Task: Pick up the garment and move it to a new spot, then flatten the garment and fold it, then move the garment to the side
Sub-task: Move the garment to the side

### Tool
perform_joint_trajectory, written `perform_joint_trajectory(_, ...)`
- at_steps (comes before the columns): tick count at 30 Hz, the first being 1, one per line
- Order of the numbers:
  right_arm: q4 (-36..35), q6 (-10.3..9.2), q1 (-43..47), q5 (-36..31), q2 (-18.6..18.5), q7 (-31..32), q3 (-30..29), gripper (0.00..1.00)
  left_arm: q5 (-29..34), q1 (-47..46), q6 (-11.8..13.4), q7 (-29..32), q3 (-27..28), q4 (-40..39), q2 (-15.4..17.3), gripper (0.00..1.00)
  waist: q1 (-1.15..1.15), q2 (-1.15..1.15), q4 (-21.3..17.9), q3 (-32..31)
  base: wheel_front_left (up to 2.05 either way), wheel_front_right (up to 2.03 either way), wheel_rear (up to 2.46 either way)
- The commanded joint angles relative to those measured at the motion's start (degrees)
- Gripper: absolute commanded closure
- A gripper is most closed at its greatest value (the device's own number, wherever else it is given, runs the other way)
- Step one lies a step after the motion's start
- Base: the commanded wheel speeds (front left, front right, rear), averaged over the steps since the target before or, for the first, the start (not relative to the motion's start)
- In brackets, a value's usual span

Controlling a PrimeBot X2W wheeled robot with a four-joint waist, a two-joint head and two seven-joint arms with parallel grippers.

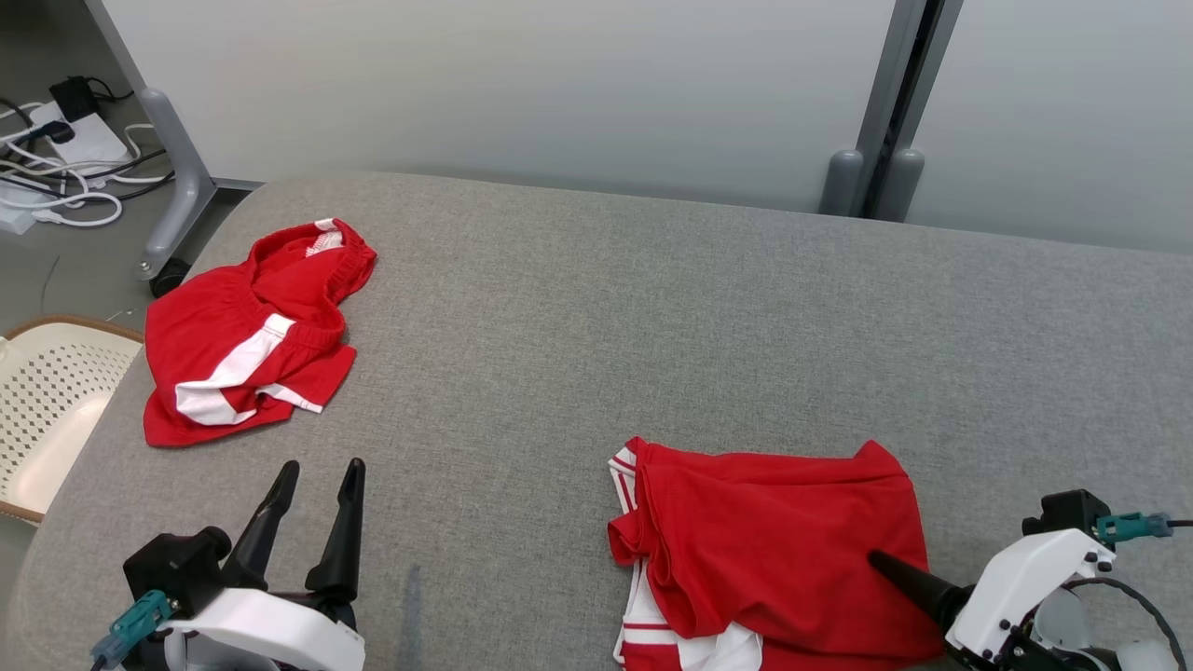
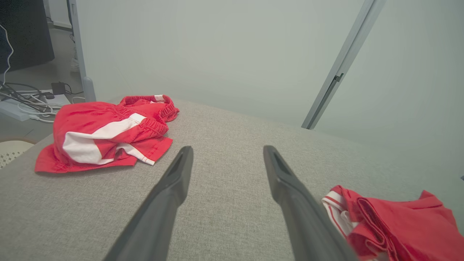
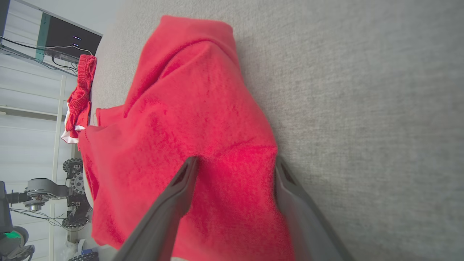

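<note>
Reaching in from the table's near right corner, the right gripper (image 3: 235,163) holds its two long dark fingers wide apart, tips touching the folded red jersey garment with white striped trim (image 1: 774,540). Cloth lies between the fingers, but they are not pinching it. This garment sits at the near right of the grey fabric-covered table (image 1: 559,308), its white-edged hem toward the table's middle.

The left gripper (image 1: 322,466) hovers at the near left, fingers likewise spread, with nothing between them and bare grey cloth ahead. Beyond it, well apart from the first garment, a crumpled pair of red shorts with white panels (image 1: 247,335) lies at the far left corner, elastic waistband bunched upward. Off the table's left edge stands a cream perforated plastic basket (image 1: 47,401), and farther back white and black cables (image 1: 56,177) tangle on the floor beside a grey wheeled post (image 1: 182,177). Pale frosted wall panels (image 1: 522,84) rise behind the table.
</note>
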Motion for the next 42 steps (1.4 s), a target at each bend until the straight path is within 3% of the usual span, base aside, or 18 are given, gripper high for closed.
perform_joint_trajectory(1, 0.15, 0.05, -0.38, 0.32, 0.13, 0.26, -0.07, 0.0, -0.09, -1.12, -0.26, -0.23, 0.02, 0.0, 0.05, 0.0, 0.0, 0.0, 0.02, 0.04, 0.0, 0.0, 0.0)
perform_joint_trajectory(9, -0.73, 0.05, -1.51, 2.45, -0.08, -1.9, 1.54, 0.0, -0.09, -1.15, -0.19, -0.24, -0.22, 0.23, -0.02, 0.0, 0.0, 0.0, 0.4, 0.4, 0.0, 0.0, 0.0)
perform_joint_trajectory(10, -0.64, 0.05, -1.62, 2.72, -0.23, -1.73, 1.9, 0.12, -0.11, -1.2, -0.22, -0.24, -0.23, 0.25, -0.02, 0.0, 0.0, 0.0, 0.43, 0.45, 0.0, 0.0, 0.0)
perform_joint_trajectory(11, -0.53, 0.05, -1.73, 3.05, -0.44, -1.74, 2.33, 0.53, -0.13, -1.28, -0.24, -0.24, -0.24, 0.28, -0.02, 0.0, 0.0, 0.0, 0.45, 0.5, 0.0, 0.0, 0.0)
perform_joint_trajectory(12, -0.5, 0.05, -1.8, 3.36, -0.62, -1.77, 2.75, 0.7, -0.15, -1.35, -0.28, -0.24, -0.28, 0.3, -0.05, 0.0, 0.0, 0.0, 0.47, 0.55, 0.0, 0.0, 0.0)
perform_joint_trajectory(13, -0.63, 0.05, -1.84, 3.74, -0.79, -1.84, 3.2, 1.0, -0.16, -1.41, -0.34, -0.24, -0.33, 0.31, -0.09, 0.0, 0.0, 0.0, 0.5, 0.59, 0.0, 0.0, 0.0)
perform_joint_trajectory(20, -4.01, 0.05, -2.71, 4.99, -3.62, -4.74, 6.44, 1.0, -0.17, -1.59, -0.54, -0.24, -0.28, 0.66, -0.2, 0.0, 0.0, 0.0, 0.07, 0.69, 0.0, 0.0, 0.0)
perform_joint_trajectory(29, -8.89, 0.05, -8.58, 2.53, -12.56, -10.38, 17.3, 1.0, 1.44, -2.75, -1.2, -0.19, -1.33, -0.25, -0.52, 0.0, 0.0, 0.0, -2.86, 1.38, 0.0, 0.0, 0.0)
perform_joint_trajectory(42, -2.5, 0.05, -25.95, 0.99, -24.02, -18.36, 27.31, 1.0, 2.47, -7.7, -3.54, 0.22, -4.53, -2.31, -2.3, 0.0, 0.0, 0.0, -8.81, 8.59, 0.0, 0.0, 0.0)
